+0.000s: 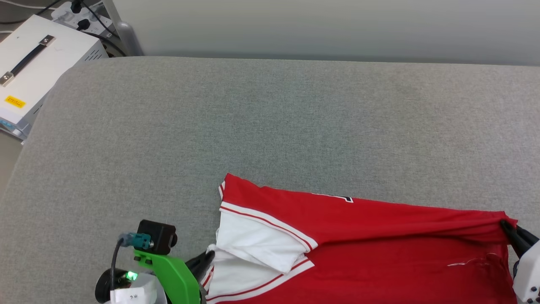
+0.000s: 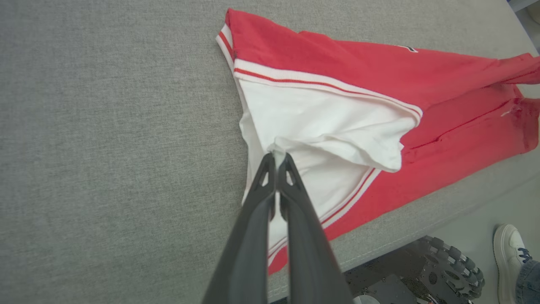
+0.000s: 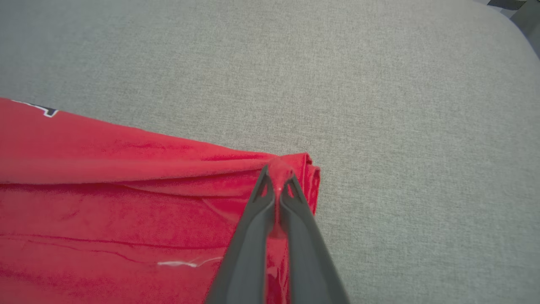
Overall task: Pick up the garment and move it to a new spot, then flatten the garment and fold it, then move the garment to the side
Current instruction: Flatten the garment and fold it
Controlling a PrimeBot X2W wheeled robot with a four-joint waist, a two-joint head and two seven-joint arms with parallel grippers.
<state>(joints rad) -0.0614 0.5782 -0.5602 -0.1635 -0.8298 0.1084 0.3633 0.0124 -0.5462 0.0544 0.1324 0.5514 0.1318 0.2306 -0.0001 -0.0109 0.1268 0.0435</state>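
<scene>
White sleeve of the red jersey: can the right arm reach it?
Probably not: the right gripper is shut on the hem of the red jersey, and the left gripper pinches the white sleeve at the other end.

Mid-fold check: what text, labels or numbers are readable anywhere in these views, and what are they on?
No text can be read.
On the white box: a yellow sticker, too small to read.
At the head view's lower left: a white tag, marks blurred, unreadable.
On the garment: only a sliver of black-and-white print at the fold, no whole character.
</scene>
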